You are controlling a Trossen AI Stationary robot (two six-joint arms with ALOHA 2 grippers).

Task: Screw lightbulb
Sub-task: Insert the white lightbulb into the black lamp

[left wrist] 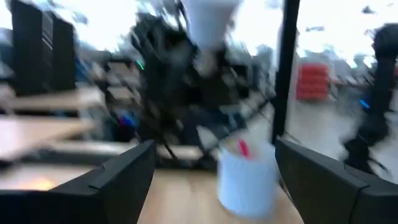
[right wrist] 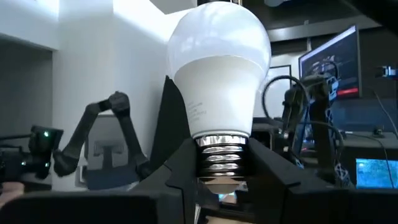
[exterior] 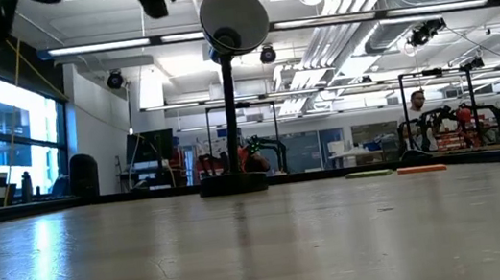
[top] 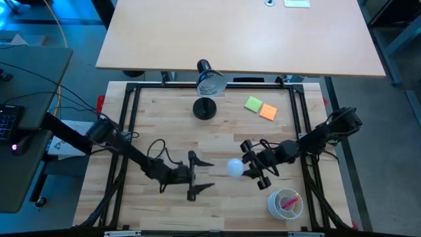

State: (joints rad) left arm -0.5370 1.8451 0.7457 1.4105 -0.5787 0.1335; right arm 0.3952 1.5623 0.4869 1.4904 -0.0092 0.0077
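High view: the right gripper (top: pixel 252 166) is clamped on the screw base of the lightbulb (top: pixel 235 167), whose globe points up; the left gripper (top: pixel 199 176) hangs nearby with fingers spread and empty. The lamp (top: pixel 210 82) lies well beyond both.

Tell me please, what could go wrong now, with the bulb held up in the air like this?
1. The right pincer grips the lightbulb only by its narrow screw base, so the heavy globe might tilt or slip out.
2. That grip covers the threads, so they may not enter the lamp socket without a re-grip.
3. The left pincer stands open very near the lightbulb; a clumsy handover could knock it down.
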